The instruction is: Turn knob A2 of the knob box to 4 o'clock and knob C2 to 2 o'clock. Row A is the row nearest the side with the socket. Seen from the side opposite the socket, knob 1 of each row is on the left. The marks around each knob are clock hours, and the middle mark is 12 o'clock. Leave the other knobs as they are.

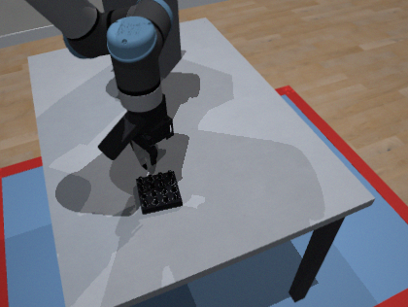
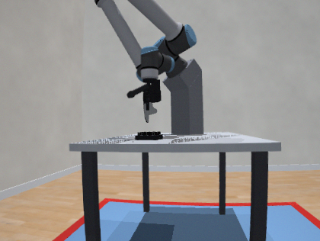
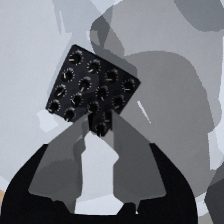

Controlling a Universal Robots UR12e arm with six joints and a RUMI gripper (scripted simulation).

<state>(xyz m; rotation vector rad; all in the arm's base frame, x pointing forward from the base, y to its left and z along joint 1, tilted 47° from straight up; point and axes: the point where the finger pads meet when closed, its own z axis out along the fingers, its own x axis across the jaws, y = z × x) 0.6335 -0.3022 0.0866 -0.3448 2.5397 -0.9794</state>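
Black knob box (image 1: 159, 194) on grey table (image 1: 272, 160), arm (image 1: 134, 58) above, narrowed jaws hanging over box's far edge

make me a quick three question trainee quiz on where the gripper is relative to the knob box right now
1. True or false: the gripper is touching the square black knob box.
2. Which surface does the knob box rest on? A) the grey table top B) the blue floor mat C) the wooden floor
3. Fill in: in the wrist view, the narrow gap between the two grey fingers lines up with a knob at the box's ____ edge.

Key
1. False: the exterior view shows the tips hanging above the box, clear air between.
2. A
3. Near (the edge closest to the gripper).
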